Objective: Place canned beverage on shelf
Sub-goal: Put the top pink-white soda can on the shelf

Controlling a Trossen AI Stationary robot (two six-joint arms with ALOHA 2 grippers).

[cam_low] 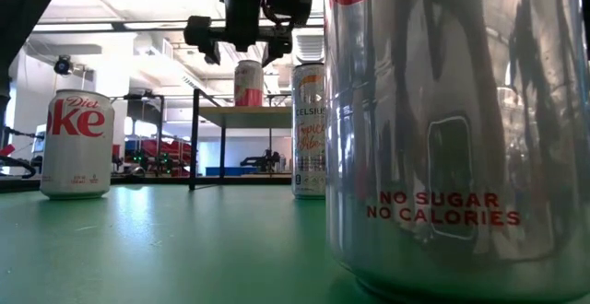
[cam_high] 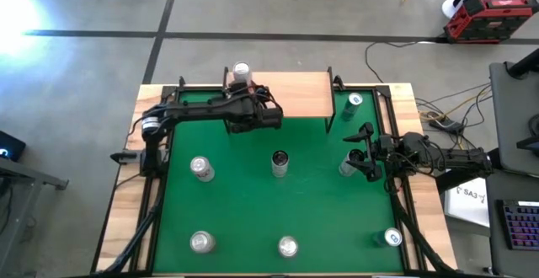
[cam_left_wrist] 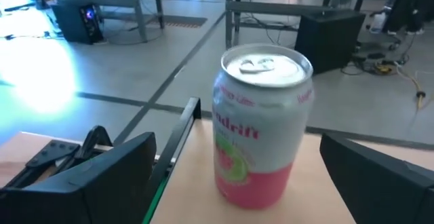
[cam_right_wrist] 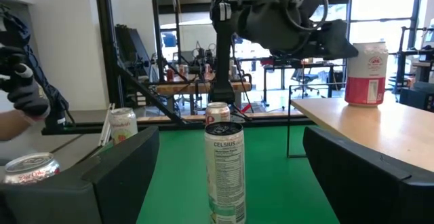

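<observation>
A pink and white can (cam_high: pixel 242 72) stands upright on the far left corner of the light-wood shelf (cam_high: pixel 295 97); it also shows in the left wrist view (cam_left_wrist: pixel 261 129) and the low view (cam_low: pixel 247 83). My left gripper (cam_high: pixel 247 94) is open just on the near side of this can and a little above it (cam_low: pixel 241 37), with its fingers (cam_left_wrist: pixel 115 170) wide on either side and touching nothing. My right gripper (cam_high: pixel 358 153) is open and empty at the mat's right side. It points toward a tall Celsius can (cam_right_wrist: pixel 224 170) that stands mid-mat (cam_high: pixel 280 162).
Several more cans stand on the green mat (cam_high: pixel 244 202): one by my right gripper (cam_high: pixel 347 167), one at the left (cam_high: pixel 200 168), three along the near edge (cam_high: pixel 288 246) and one right of the shelf (cam_high: pixel 354 101). The shelf's right part is bare wood.
</observation>
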